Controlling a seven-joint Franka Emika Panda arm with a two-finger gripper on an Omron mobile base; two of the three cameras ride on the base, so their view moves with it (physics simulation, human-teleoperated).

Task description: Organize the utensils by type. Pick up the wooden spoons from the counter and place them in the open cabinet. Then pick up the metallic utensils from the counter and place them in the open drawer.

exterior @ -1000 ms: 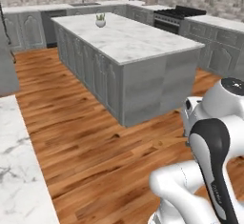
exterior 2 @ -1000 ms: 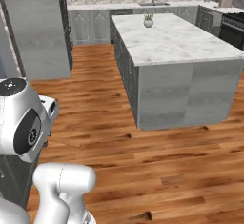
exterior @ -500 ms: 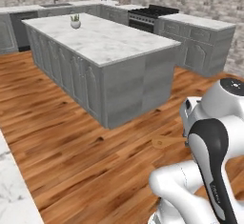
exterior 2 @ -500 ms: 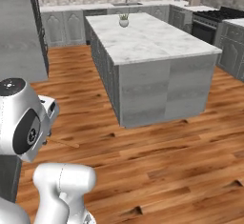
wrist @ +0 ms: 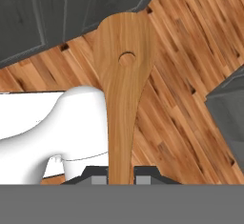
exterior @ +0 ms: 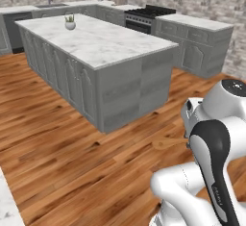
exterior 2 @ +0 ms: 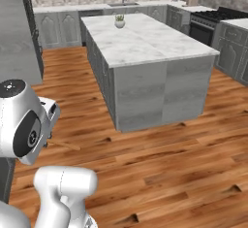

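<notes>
Clearly the hand (wrist: 120, 179) is clamped narrow on the handle of a wooden spoon (wrist: 122, 89), whose long axis runs straight out ahead of the fingertips, head foremost over the wood floor (wrist: 176, 99), carried clear of any desk.

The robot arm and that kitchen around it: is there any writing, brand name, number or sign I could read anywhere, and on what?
Robot arm: a small pale mark low on the dark forearm band, too small and blurred to read.
Wooden spoon held in the jaws: no text, just a small round mark on its head.
Island counter, stove, cabinets: no readable text.
</notes>
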